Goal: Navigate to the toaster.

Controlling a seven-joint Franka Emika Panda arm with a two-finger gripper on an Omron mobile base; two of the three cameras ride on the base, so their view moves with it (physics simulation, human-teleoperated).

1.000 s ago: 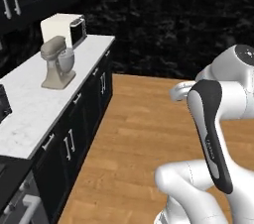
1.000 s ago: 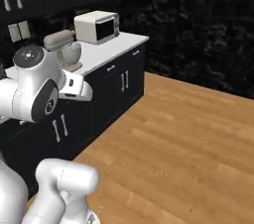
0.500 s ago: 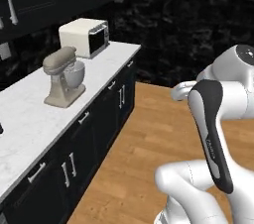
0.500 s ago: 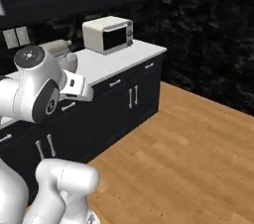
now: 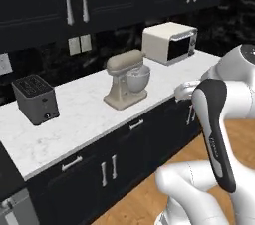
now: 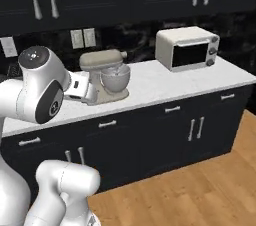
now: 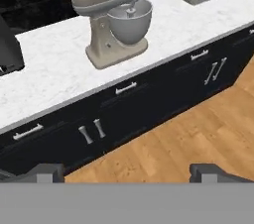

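the small dark grey metallic box toaster with two long top slots and a small knob low on its front stands upright near the left end of the white marble worktop, toward the back wall. a beige stand mixer with a grey bowl sits mid-worktop, well apart from it, and a cream microwave sits at the right end. the two-finger gripper has its dark tips spread wide, open and holding nothing, over the wooden floor.

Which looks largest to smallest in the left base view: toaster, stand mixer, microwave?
1. Stand mixer and microwave: they cover similar areas, and the microwave sits farther from the camera, so I leave these two unranked.
2. Toaster: also unranked, about as large as the other two as it looks here.
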